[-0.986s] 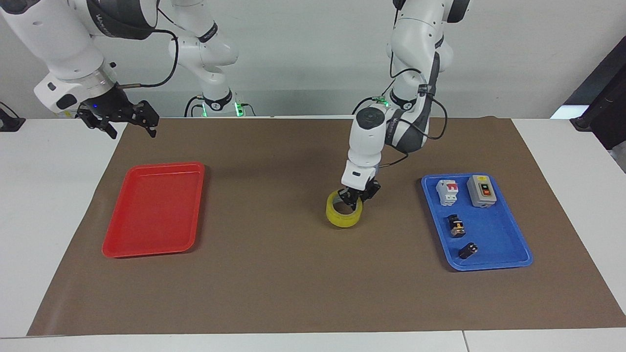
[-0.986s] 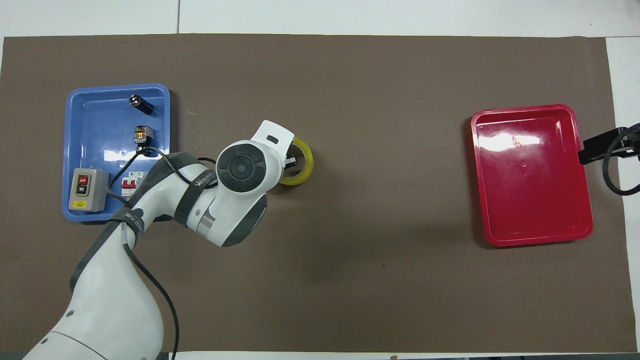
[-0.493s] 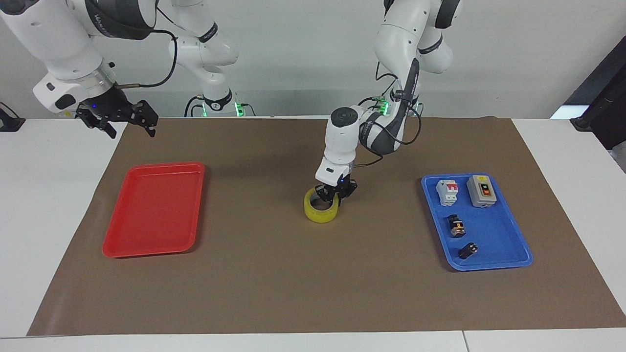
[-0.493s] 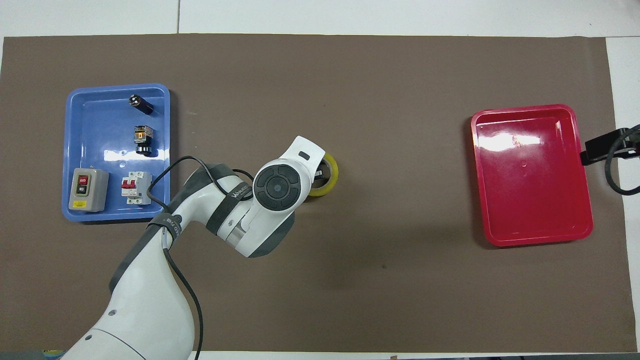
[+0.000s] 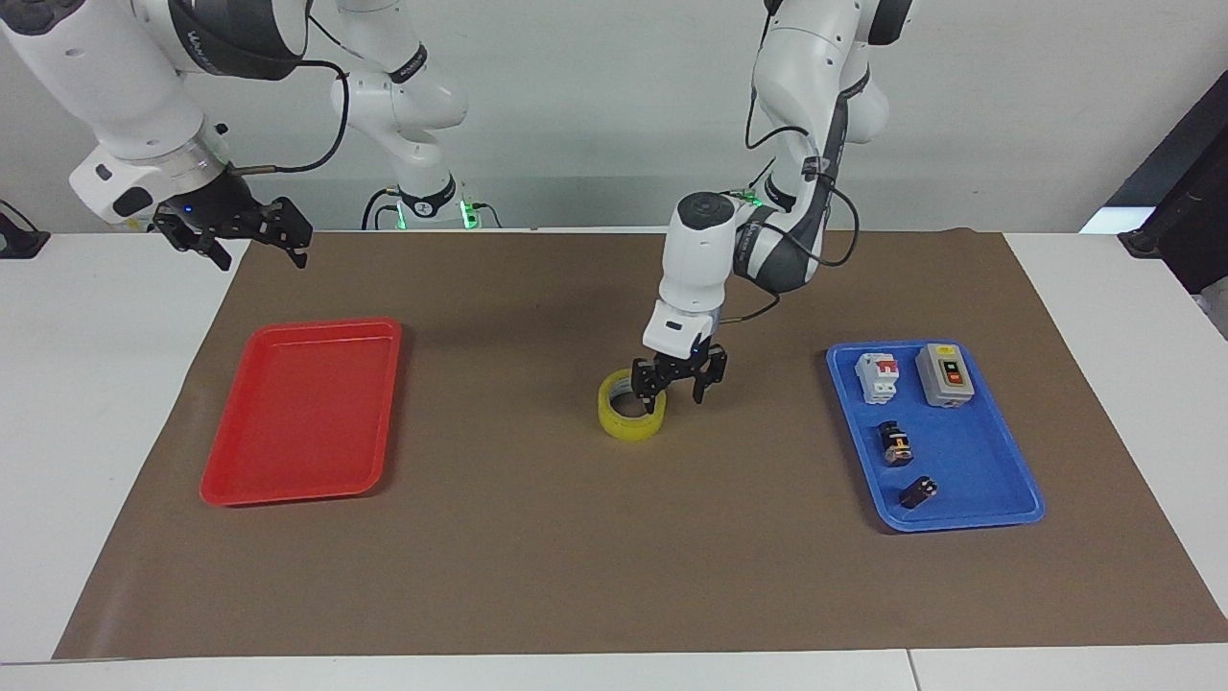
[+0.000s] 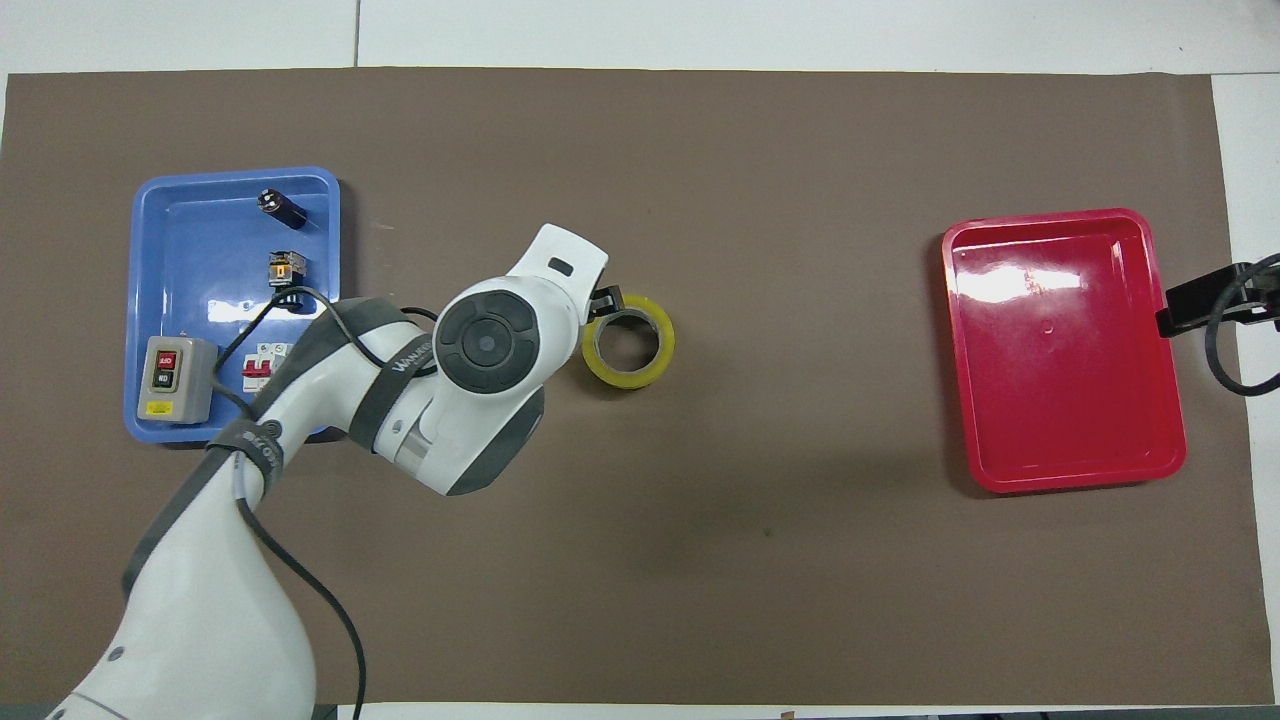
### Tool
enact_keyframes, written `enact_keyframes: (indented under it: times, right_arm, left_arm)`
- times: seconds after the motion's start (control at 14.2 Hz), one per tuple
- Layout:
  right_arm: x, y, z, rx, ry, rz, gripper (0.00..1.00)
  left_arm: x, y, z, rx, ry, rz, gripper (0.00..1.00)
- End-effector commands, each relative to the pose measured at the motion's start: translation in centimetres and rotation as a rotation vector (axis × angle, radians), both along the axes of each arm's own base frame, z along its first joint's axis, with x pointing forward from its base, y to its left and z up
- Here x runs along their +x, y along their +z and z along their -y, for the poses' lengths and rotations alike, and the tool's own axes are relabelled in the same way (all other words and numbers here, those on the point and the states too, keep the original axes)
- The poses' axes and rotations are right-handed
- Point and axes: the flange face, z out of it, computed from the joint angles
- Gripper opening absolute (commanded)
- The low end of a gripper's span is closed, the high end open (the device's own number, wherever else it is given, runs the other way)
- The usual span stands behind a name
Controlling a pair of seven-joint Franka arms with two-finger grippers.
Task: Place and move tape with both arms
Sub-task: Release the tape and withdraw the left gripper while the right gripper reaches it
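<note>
The yellow tape roll [image 5: 628, 428] lies flat on the brown mat near the table's middle; it also shows in the overhead view [image 6: 604, 366]. My left gripper [image 5: 676, 383] hangs open and empty just above the mat, beside the tape on the blue tray's side, with one finger [image 5: 644, 381] over the roll's rim. In the overhead view the wrist hides most of it and only a fingertip [image 6: 603, 300] shows at the roll's edge. My right gripper [image 5: 254, 248] waits open and empty in the air at the mat's edge beside the red tray; it also shows in the overhead view [image 6: 1195, 298].
A red tray [image 5: 326, 328] lies empty toward the right arm's end [image 6: 1060, 480]. A blue tray [image 5: 969, 513] toward the left arm's end holds a red-white breaker [image 5: 878, 376], a grey switch box [image 5: 945, 374] and two small black parts.
The left gripper carried the tape toward the table's middle, set it on the mat, opened and drew back toward the blue tray. The right arm has not moved.
</note>
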Motion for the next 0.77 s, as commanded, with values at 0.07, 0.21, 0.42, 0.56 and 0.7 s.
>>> enact_keyframes:
  times: [0.07,0.21,0.42,0.56,0.7]
  right_arm:
    - [0.7,-0.7,-7.8,0.011,0.005,0.077,1.00]
    - [2.5,-3.1,-15.0,0.020,0.017,0.114,1.00]
    - [4.0,-9.4,-27.5,0.041,-0.027,0.182,1.00]
    - [4.7,-14.0,-32.0,0.059,-0.099,0.213,1.00]
    - [4.7,-18.8,-35.8,0.056,-0.104,0.203,1.00]
  left_arm:
    - [0.0,4.6,-8.3,0.134,-0.088,-0.112,1.00]
    - [0.8,6.8,-13.4,0.114,-0.110,-0.172,1.00]
    - [1.4,9.4,-21.2,0.069,-0.199,-0.259,1.00]
    - [2.5,12.3,-26.4,0.043,-0.212,-0.262,1.00]
    - [3.3,15.5,-30.4,0.031,-0.213,-0.258,1.00]
